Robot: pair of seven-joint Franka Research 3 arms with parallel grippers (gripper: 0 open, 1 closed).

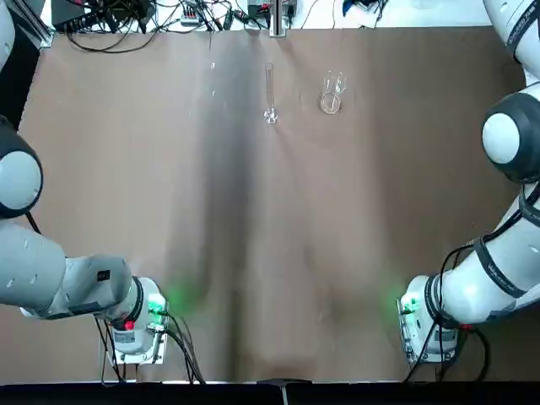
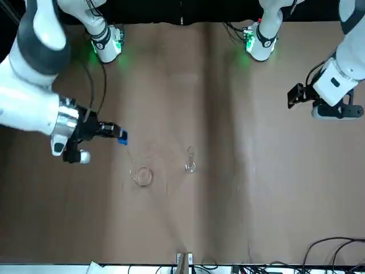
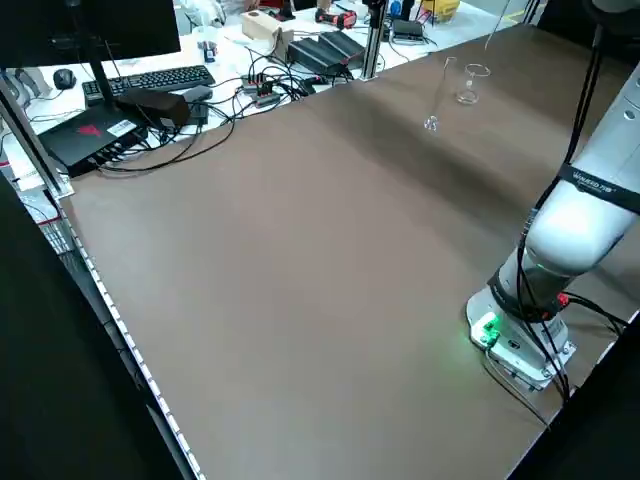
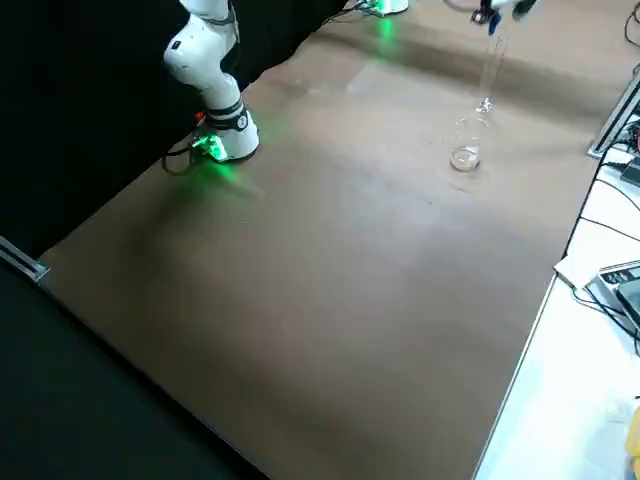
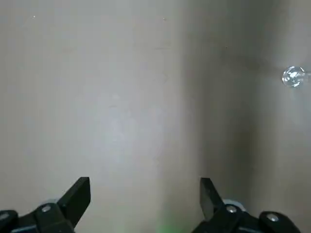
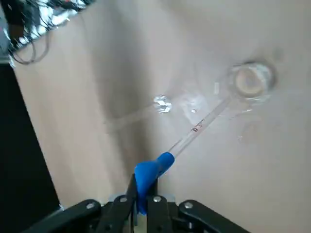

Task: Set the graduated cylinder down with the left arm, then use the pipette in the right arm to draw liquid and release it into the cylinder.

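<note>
No text, label or number can be read anywhere in these views.

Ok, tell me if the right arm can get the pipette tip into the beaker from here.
Probably yes. The right pincer grips the pipette by its blue bulb, its tip points toward the beaker, and nothing lies between; the graduated cylinder stands aside.

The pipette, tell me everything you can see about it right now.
The pipette is a thin clear tube with faint markings and a bright blue bulb at one end. The right gripper is shut on the bulb, holding it in the air. In the right wrist view its tip points toward the short clear beaker. Whether it holds liquid cannot be told.
</note>
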